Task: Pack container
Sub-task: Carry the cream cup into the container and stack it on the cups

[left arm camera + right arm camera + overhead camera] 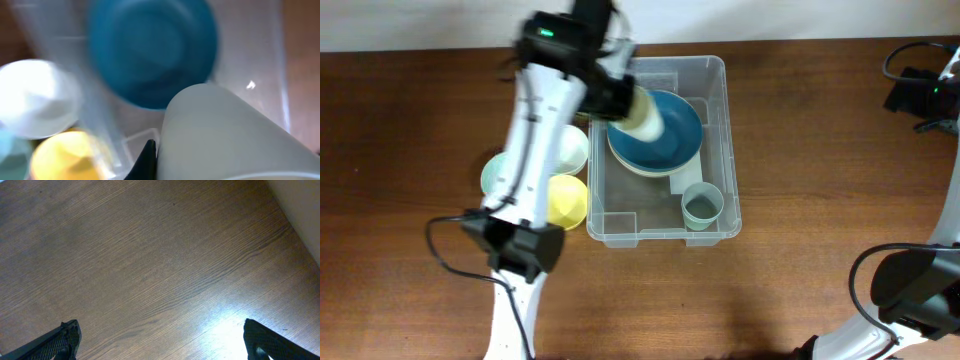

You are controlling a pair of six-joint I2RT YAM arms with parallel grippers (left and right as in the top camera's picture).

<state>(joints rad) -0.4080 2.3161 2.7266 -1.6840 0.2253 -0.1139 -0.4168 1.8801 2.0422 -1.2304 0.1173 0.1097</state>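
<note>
Blue bowl (675, 135) and grey cup (702, 205) fill the container (660, 240); front-left corner bare.

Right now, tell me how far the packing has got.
Done: a blue bowl and a small grey-green cup sit inside the container. In hand: the left gripper holds a cream cup over the blue bowl. Left: a white bowl, a yellow bowl and a mint bowl on the table beside the container. The right gripper is open.

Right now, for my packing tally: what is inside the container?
In the container: a blue bowl on a pale dish, only its rim showing, and a grey-green cup in one corner. The cream cup held by the left pincer covers part of the bowl.
</note>
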